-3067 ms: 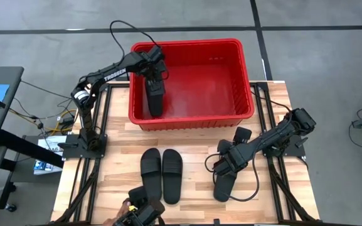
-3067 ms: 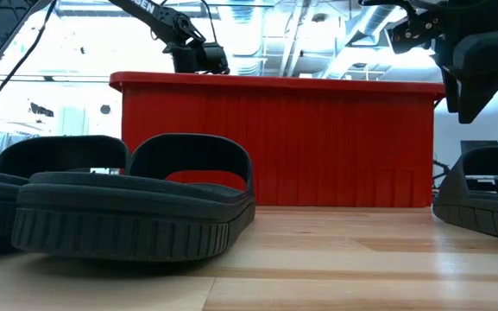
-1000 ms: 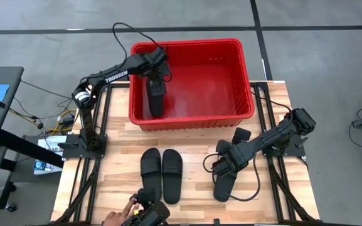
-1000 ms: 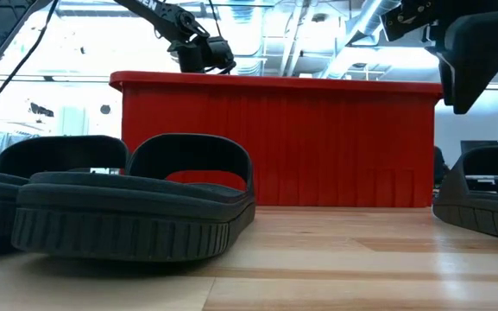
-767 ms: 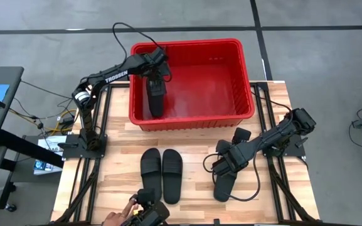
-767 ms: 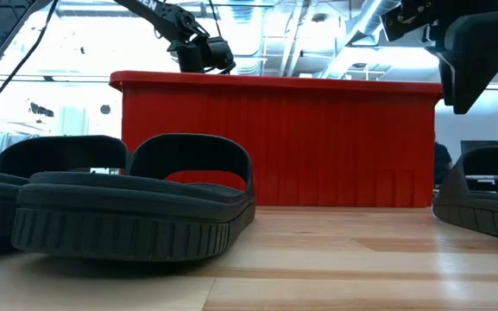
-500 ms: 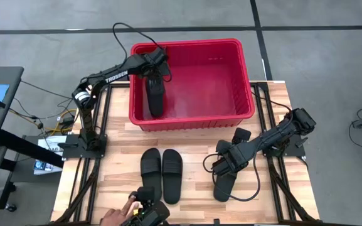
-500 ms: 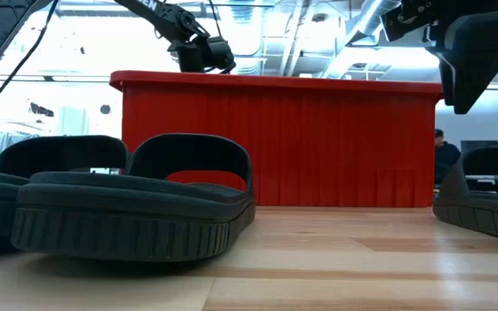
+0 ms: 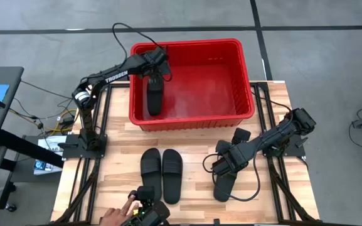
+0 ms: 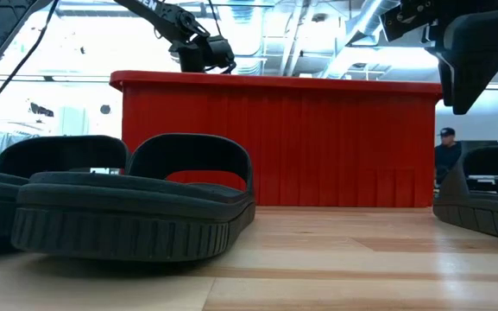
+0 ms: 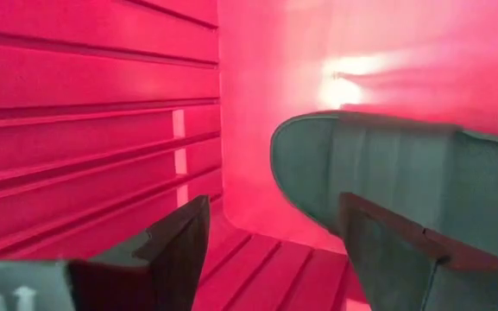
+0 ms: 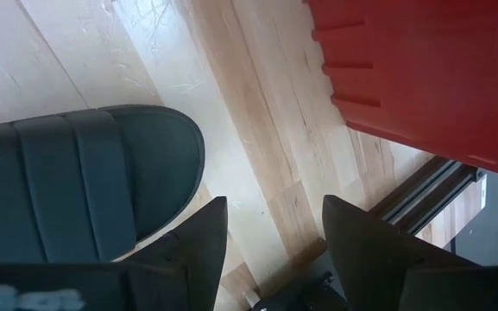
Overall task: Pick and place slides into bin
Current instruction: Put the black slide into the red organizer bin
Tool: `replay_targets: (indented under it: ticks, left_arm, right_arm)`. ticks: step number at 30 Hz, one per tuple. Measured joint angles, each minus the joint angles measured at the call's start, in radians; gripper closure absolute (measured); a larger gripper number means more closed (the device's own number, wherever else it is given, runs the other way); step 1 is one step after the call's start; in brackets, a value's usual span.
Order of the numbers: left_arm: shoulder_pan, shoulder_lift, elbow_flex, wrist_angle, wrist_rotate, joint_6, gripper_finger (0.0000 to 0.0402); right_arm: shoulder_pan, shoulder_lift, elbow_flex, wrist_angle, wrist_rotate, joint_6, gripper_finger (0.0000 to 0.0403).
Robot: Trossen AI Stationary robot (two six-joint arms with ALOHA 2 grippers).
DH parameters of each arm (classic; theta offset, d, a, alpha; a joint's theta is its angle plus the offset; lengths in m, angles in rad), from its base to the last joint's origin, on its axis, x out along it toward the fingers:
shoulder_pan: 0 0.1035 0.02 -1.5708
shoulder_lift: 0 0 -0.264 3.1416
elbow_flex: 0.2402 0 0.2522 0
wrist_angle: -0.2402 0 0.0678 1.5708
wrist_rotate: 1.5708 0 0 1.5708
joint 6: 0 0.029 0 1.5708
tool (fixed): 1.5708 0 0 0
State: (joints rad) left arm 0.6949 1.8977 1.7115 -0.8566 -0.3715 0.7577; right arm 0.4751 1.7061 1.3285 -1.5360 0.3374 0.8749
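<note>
The red bin stands at the table's far side. One black slide lies inside it along the left wall; it also shows in the left wrist view. My left gripper is inside the bin over that slide's far end, open, with the slide beside one finger and not between the two. A pair of slides lies on the table's middle. Another slide lies at the right. My right gripper hovers open above this slide's far end.
A person's hand holds a dark device at the table's near edge, close to the pair of slides. In the low view the pair of slides fills the near left. Bare wood lies between the bin and the slides.
The slide in the bin has shifted a little, its near end swinging toward the bin's left wall. Both arms have stayed about where they were. The hand at the near edge has moved slightly.
</note>
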Motion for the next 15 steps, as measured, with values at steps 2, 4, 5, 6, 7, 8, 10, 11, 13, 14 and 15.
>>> replay_targets:
  ticks: [2, 4, 5, 6, 7, 8, 10, 11, 13, 14, 15]
  left_arm:
    - [0.0, 0.0, 0.0, 0.0, 0.0, -0.01, 0.0155]
    - [0.0, 0.0, 0.0, 0.0, 0.0, -0.027, 0.0155]
    - [0.0, 0.0, 0.0, 0.0, 0.001, -0.041, 0.0155]
    - [0.0, 0.0, 0.0, 0.0, 0.0, -0.057, 0.0155]
    - [0.0, 0.0, 0.0, 0.0, -0.002, -0.066, 0.0155]
    - [0.0, 0.0, 0.0, -0.001, -0.005, -0.076, 0.0155]
    - [0.001, 0.0, 0.0, -0.001, -0.018, -0.114, 0.0155]
    - [0.001, 0.0, 0.0, -0.001, -0.039, -0.131, 0.0155]
    - [0.0, 0.0, 0.0, -0.007, -0.115, -0.152, 0.0155]
    - [0.0, 0.0, 0.0, -0.012, -0.161, -0.163, 0.0155]
    - [0.001, 0.0, 0.0, -0.014, -0.206, -0.176, 0.0155]
  right_arm:
    - [0.0, 0.0, 0.0, 0.0, 0.0, 0.0, 0.0219]
    - [0.0, 0.0, 0.0, 0.0, 0.0, 0.0, 0.0219]
    - [0.0, 0.0, 0.0, 0.0, 0.0, 0.0, 0.0219]
    - [0.0, 0.0, 0.0, 0.0, 0.001, 0.001, 0.0219]
    - [0.0, 0.0, 0.0, 0.0, 0.001, 0.005, 0.0219]
    - [0.0, 0.0, 0.0, 0.0, 0.003, 0.007, 0.0219]
    - [0.0, 0.0, 0.0, 0.0, 0.004, 0.008, 0.0219]
    - [0.0, 0.0, 0.0, 0.0, 0.004, 0.008, 0.0219]
    - [0.0, 0.0, 0.0, 0.0, 0.005, 0.008, 0.0219]
    - [0.0, 0.0, 0.0, 0.0, 0.006, 0.008, 0.0219]
    - [0.0, 0.0, 0.0, 0.0, 0.007, 0.008, 0.0219]
